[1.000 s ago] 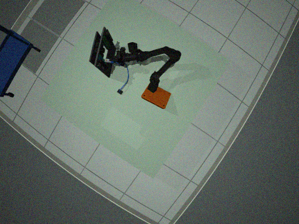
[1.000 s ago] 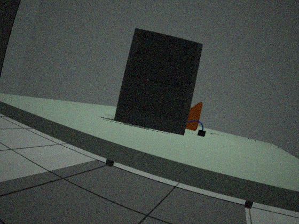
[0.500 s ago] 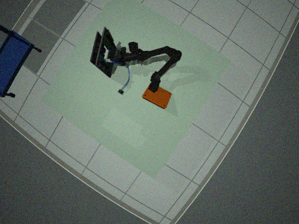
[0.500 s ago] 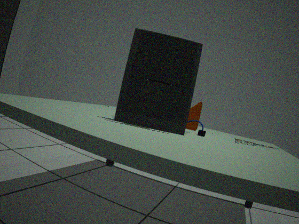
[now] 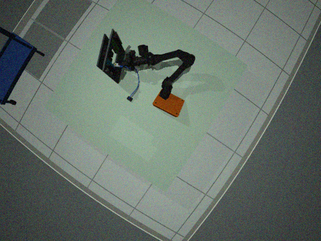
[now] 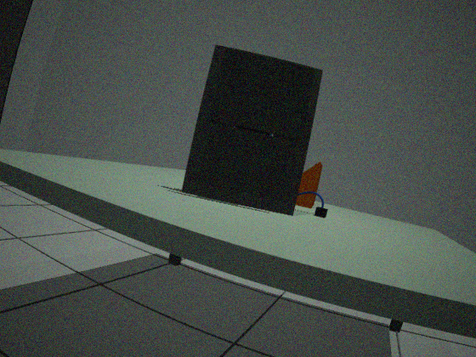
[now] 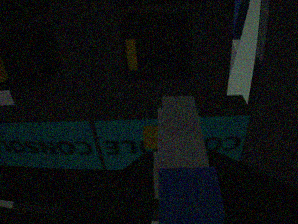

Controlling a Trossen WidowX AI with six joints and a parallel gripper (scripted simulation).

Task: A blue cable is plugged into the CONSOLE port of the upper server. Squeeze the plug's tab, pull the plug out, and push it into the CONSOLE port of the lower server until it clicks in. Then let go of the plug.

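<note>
While the gripper sits clamped on the plug, label strip with CONSOLE lettering runs off to the left of the jaws in wrist view, upside down. Plug itself: between the jaws, pale body pointing ahead, blue part nearest the camera. Right of and beyond the jaws, a pale strip, unclear what. Top view: blue cable trails away from the jaws to a small black block. Step looks like port work at the rack, probably lining up or inserting; which server, seated or not, can't tell. Next: keep grip, check port alignment, push straight only if lower CONSOLE, release after click.
</note>
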